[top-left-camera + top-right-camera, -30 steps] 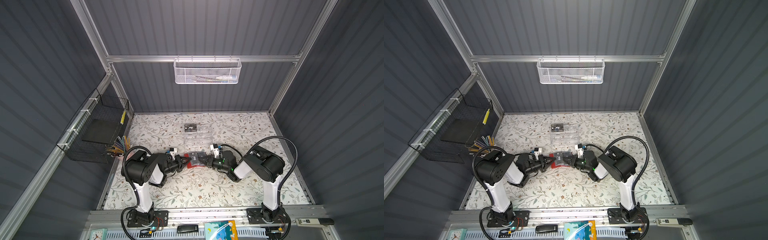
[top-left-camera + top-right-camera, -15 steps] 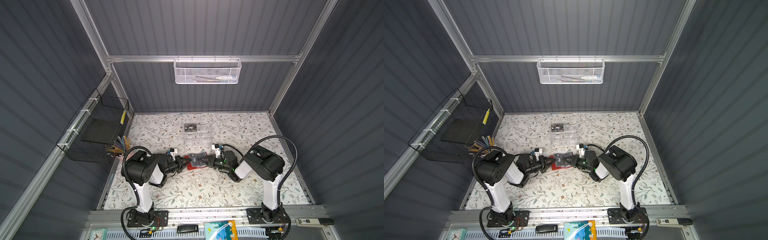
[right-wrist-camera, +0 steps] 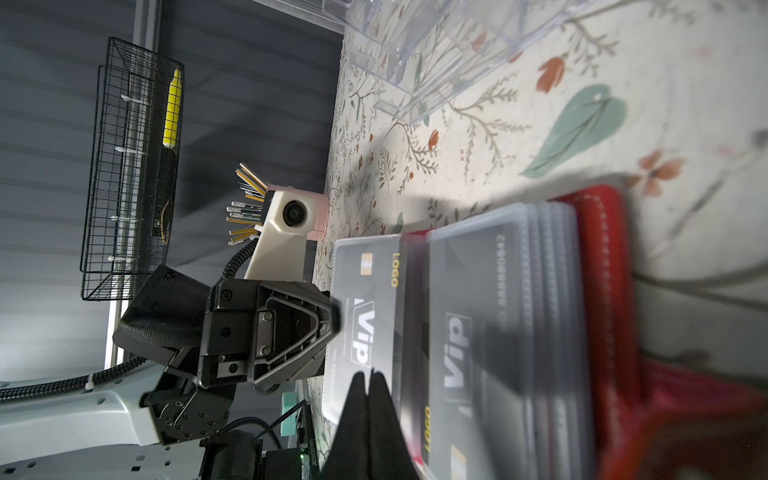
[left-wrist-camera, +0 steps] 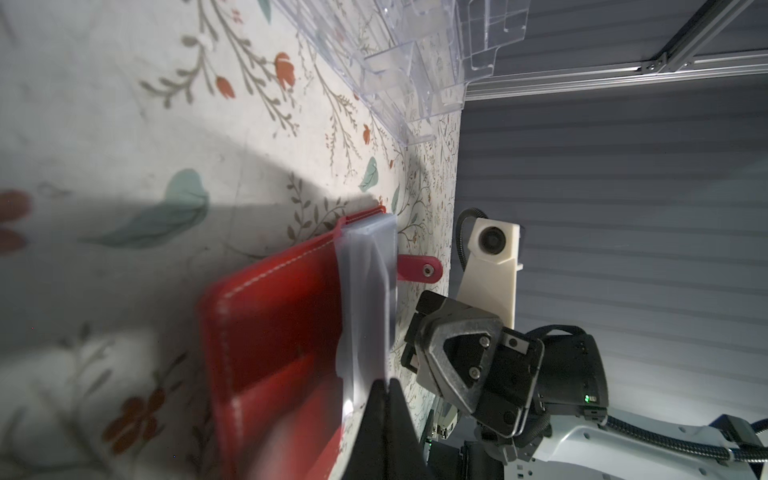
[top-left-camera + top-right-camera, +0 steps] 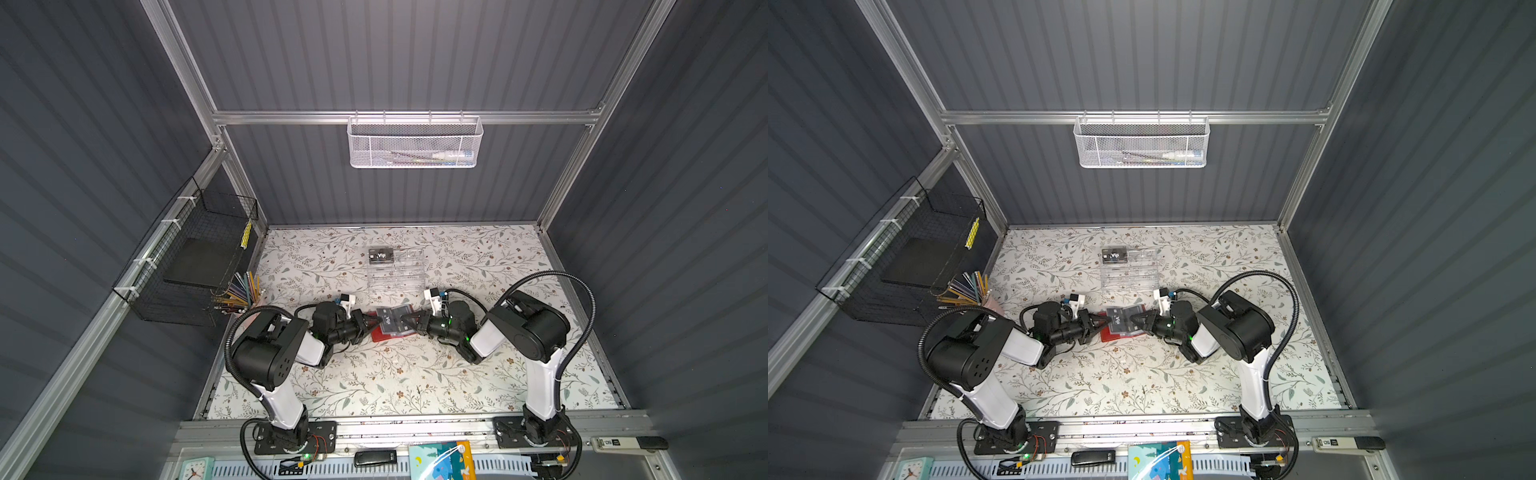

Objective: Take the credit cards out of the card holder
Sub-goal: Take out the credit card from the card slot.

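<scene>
The red card holder (image 5: 379, 336) (image 5: 1109, 337) (image 4: 282, 316) (image 3: 602, 249) lies open mid-table, its clear sleeves fanned. The top sleeve holds a black "Vip" credit card (image 5: 388, 320) (image 5: 1118, 320) (image 3: 370, 291). A second Vip card (image 3: 465, 332) sits in the sleeve beneath it. My left gripper (image 5: 377, 319) (image 5: 1108, 320) (image 4: 384, 384) is shut on that top sleeve's left edge. The right gripper (image 5: 404, 320) (image 5: 1133, 319) (image 3: 368, 376) is shut, with its tips over the sleeve's right edge. Whether it pinches the card is hidden. Another Vip card (image 5: 381, 256) (image 5: 1114, 256) lies at the back.
A clear acrylic organizer (image 5: 397, 272) (image 5: 1131, 274) stands just behind the holder, close to both wrists. A pencil cup (image 5: 239, 291) and a black wire basket (image 5: 199, 257) are at the left wall. A white mesh basket (image 5: 413, 143) hangs on the back wall.
The right gripper has edged right over the holder, away from the left gripper. The left arm's elbow has swung out to the left, but its gripper has barely moved. Both grippers have stayed shut.
</scene>
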`<state>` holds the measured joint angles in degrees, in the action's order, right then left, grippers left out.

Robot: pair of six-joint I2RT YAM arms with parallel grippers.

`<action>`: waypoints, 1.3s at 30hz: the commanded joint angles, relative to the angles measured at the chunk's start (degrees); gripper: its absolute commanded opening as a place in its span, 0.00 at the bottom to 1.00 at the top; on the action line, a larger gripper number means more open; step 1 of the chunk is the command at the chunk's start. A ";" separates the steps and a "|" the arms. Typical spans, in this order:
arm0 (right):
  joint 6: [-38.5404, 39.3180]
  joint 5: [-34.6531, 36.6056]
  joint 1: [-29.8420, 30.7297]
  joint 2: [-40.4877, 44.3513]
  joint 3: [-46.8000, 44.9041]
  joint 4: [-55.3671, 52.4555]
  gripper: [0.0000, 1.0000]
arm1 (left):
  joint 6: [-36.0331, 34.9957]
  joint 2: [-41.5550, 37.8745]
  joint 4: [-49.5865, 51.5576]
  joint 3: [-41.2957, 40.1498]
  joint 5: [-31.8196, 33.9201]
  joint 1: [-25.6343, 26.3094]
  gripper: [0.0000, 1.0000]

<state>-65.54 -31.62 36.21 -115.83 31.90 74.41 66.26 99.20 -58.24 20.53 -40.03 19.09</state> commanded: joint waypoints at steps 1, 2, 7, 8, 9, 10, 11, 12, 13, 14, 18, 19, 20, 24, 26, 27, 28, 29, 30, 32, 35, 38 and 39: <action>1.18 -0.83 0.45 -0.96 0.76 -1.11 0.07 | -2.34 0.16 1.44 0.91 -0.14 0.41 0.04; 1.12 -0.94 0.60 -1.14 0.75 -1.19 0.09 | -2.48 0.19 1.57 0.91 -0.05 0.50 0.03; 1.31 -0.82 0.82 -1.99 0.64 -1.81 0.16 | -2.89 0.60 1.38 0.69 0.51 0.81 0.01; 1.38 -0.73 0.97 -2.07 0.60 -2.01 0.18 | -2.87 0.67 1.14 0.57 0.65 0.94 0.00; 1.45 -0.60 1.04 -2.11 0.56 -2.52 0.20 | -2.87 0.86 0.87 0.55 0.88 1.03 0.00; 1.55 -0.47 1.18 -2.12 0.65 -3.02 0.21 | -2.85 1.06 0.50 0.45 1.00 1.19 0.00; 1.64 -0.32 1.28 -2.17 0.69 -3.26 0.22 | -2.79 1.28 0.15 0.47 1.07 1.33 0.00; 1.64 -0.29 1.32 -2.29 0.70 -3.23 0.22 | -2.67 1.58 -0.01 0.55 1.26 1.64 0.00; 1.56 -0.29 1.35 -2.36 0.66 -3.23 0.23 | -2.72 1.82 -0.07 0.55 1.36 1.88 0.00; 1.40 -0.25 1.43 -2.47 0.68 -3.06 0.24 | -2.88 1.98 0.13 0.74 1.55 2.13 0.00; 1.12 -0.29 1.50 -2.69 0.30 -2.28 0.26 | -3.74 2.29 1.20 0.83 2.32 2.69 0.00; 1.14 -0.21 1.63 -2.73 0.24 -2.14 0.26 | -4.01 2.46 1.63 0.87 2.47 2.71 0.00; 1.03 -0.16 1.74 -2.89 0.12 -1.91 0.26 | -4.15 2.64 1.62 0.87 2.54 2.79 0.00; 1.28 0.65 1.68 -2.78 -0.62 -1.72 0.28 | -4.11 3.45 0.92 0.74 2.61 2.88 0.00; 1.63 0.94 1.75 -2.32 -0.78 -2.27 0.28 | -4.63 3.57 1.56 0.69 2.81 2.88 0.00; 1.93 1.03 1.74 -1.97 -0.79 -2.86 0.28 | -5.14 3.55 2.25 0.89 3.03 2.88 0.00; 2.22 1.18 1.68 -1.67 -0.79 -3.55 0.28 | -5.47 3.39 3.04 0.90 3.18 2.88 0.00; 2.62 1.33 1.68 -1.24 -0.72 -4.45 0.28 | -5.86 3.16 3.71 1.04 3.35 2.88 0.00; 2.93 1.53 1.72 -0.99 -0.73 -5.26 0.28 | -6.16 2.93 4.34 1.15 3.48 2.95 0.00; 3.48 2.06 1.68 -0.56 -0.57 -6.99 0.28 | -7.15 2.16 6.50 1.65 3.93 3.06 0.00; 4.17 2.51 1.71 -0.24 -0.35 -8.77 0.28 | -9.87 0.21 12.87 3.22 5.48 3.66 0.00; 5.18 3.61 1.80 0.56 -0.56 -11.04 0.28 | -12.85 -2.59 20.13 4.79 7.15 4.02 0.10; 5.41 3.79 1.74 0.89 -0.54 -11.53 0.28 | -14.15 -3.66 23.07 5.44 7.87 4.02 0.14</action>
<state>-62.48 -30.11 37.82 -115.44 31.92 69.10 57.06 98.06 -45.58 24.27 -34.63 22.59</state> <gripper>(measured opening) 0.281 0.126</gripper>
